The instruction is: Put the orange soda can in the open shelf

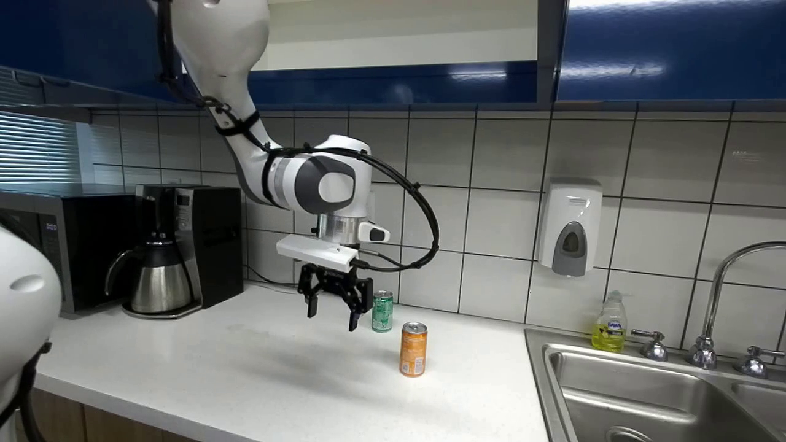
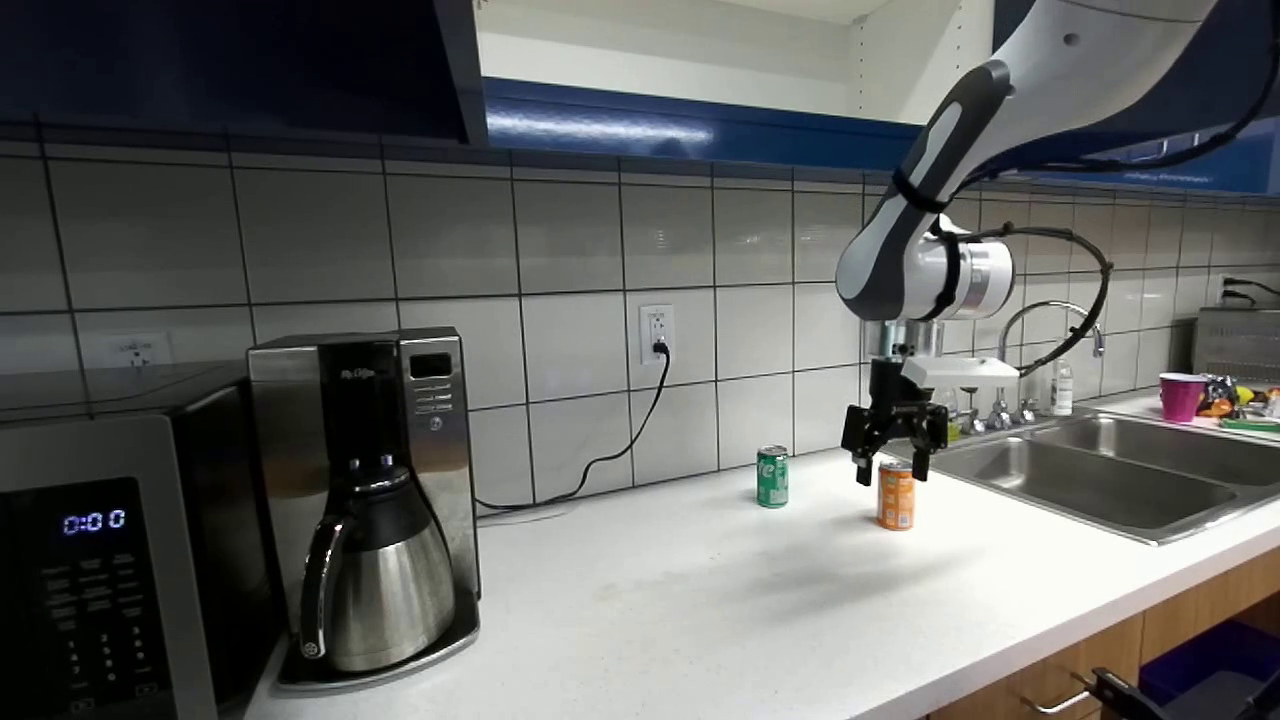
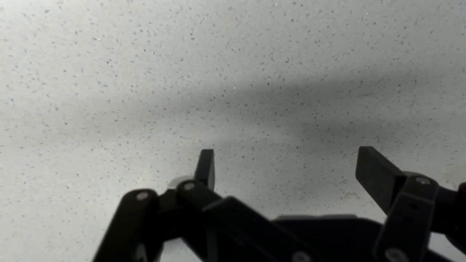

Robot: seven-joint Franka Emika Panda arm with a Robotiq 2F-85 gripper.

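Note:
The orange soda can [image 1: 413,351] stands upright on the white counter, and it also shows in an exterior view [image 2: 896,502], its top partly behind the gripper. My gripper [image 1: 333,323] points down, open and empty, above the counter and in front of the can there. The open fingers also show in an exterior view [image 2: 892,482] and in the wrist view [image 3: 286,149], with only speckled counter between them. A pale rounded edge peeks out behind the left finger there; I cannot tell what it is. The open shelf [image 1: 399,46] is above, pale inside, also in an exterior view [image 2: 660,48].
A green can [image 1: 382,312] stands near the tiled wall behind the gripper. A coffee maker [image 2: 440,420] and a microwave [image 2: 80,590] stand at one end. A sink [image 1: 537,368] with faucet and yellow soap bottle [image 1: 609,328] is at the other. Blue cabinets [image 1: 669,55] flank the shelf.

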